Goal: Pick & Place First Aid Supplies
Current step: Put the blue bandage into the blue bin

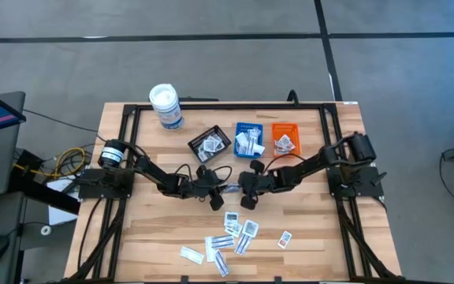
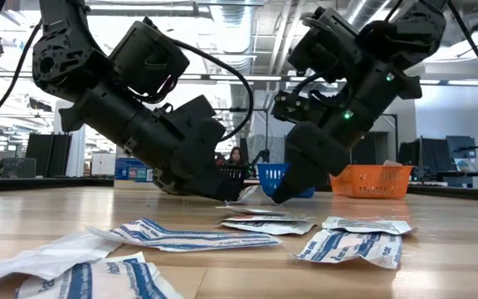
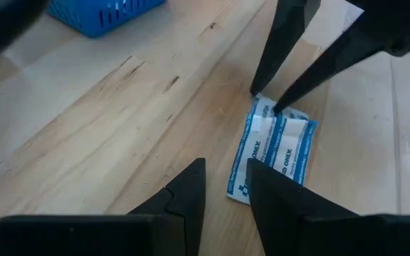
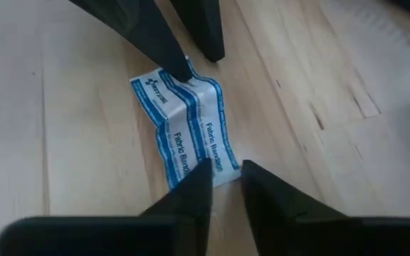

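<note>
Just in front of the small blue plastic tray (image 1: 248,138), a flat white blue-printed bandage packet (image 3: 272,153) lies lengthwise between left gripper (image 3: 225,190) and right gripper (image 4: 221,183), both slightly parted, one touching each end; neither nearer.

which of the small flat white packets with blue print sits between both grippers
The lone blue-printed white packet mid-table, with the left gripper and right gripper at opposite ends; the other loose packets lie nearer the front edge.
</note>
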Controlling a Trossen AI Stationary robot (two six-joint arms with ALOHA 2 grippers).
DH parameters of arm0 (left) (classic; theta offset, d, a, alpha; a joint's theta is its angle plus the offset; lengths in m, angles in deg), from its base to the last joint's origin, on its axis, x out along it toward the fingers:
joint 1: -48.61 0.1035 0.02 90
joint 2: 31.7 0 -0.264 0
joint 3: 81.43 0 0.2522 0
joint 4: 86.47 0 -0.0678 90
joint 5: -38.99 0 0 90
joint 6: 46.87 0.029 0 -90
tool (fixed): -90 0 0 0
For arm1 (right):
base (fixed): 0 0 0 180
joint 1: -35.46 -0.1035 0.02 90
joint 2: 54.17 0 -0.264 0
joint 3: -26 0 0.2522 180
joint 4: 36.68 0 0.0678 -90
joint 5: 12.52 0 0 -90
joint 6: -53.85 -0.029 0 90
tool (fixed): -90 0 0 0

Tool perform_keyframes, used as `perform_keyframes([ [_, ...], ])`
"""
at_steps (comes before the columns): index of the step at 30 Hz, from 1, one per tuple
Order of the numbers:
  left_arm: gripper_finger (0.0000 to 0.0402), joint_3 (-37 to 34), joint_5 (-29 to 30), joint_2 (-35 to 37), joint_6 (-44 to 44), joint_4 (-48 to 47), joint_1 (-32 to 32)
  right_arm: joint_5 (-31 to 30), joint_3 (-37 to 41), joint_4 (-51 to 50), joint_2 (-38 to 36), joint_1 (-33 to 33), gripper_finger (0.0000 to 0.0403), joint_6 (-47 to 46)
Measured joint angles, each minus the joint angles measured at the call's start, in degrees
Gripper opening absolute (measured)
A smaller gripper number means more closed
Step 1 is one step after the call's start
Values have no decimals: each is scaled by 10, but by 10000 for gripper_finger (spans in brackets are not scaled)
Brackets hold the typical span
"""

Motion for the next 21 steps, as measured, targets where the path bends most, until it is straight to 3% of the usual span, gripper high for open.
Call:
perform_keyframes([
  [5, 104, 0, 0, 0, 0, 0, 0, 2, -1, -37, -1, 11, 8, 5],
  [18, 104, 0, 0, 0, 0, -1, 0, -2, 6, -142, -64, 7, 1, 8],
  [21, 104, 0, 0, 0, 0, -1, 0, -37, 6, -195, -100, 0, 2, 7],
])
